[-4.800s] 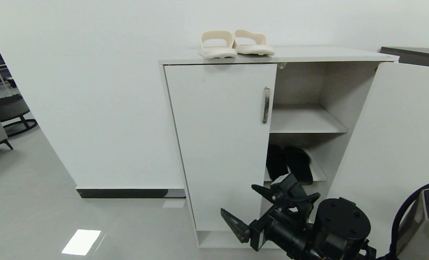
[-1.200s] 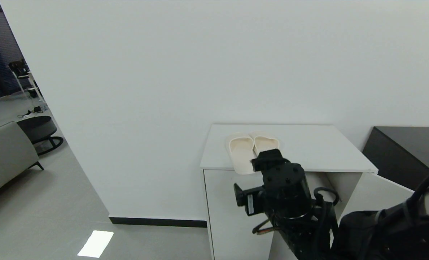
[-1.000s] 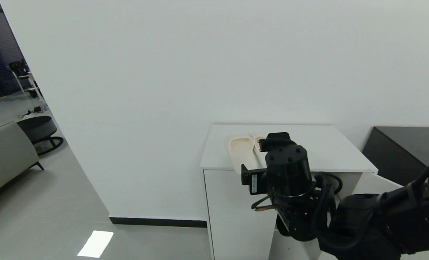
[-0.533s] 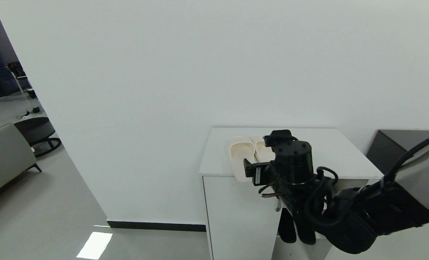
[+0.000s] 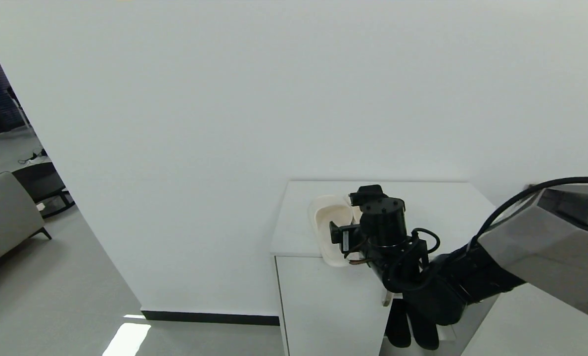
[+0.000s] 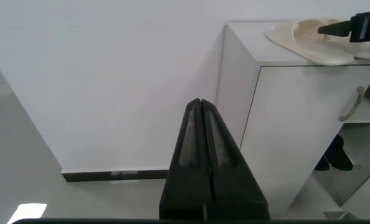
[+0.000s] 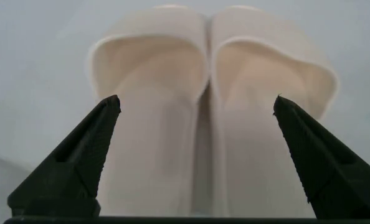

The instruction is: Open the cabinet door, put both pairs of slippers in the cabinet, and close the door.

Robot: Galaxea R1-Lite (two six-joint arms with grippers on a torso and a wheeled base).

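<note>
Over the cabinet top (image 5: 437, 207), right gripper (image 7: 196, 102) spread wide, flanking cream slippers (image 7: 235, 155)

white wall (image 5: 175, 123), glossy grey floor (image 5: 51, 306)

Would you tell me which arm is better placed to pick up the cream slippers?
Right. The right hand is open and straddles the slippers on the cabinet. The left hand is shut and off to the cabinet's side, away from the pair.
</note>
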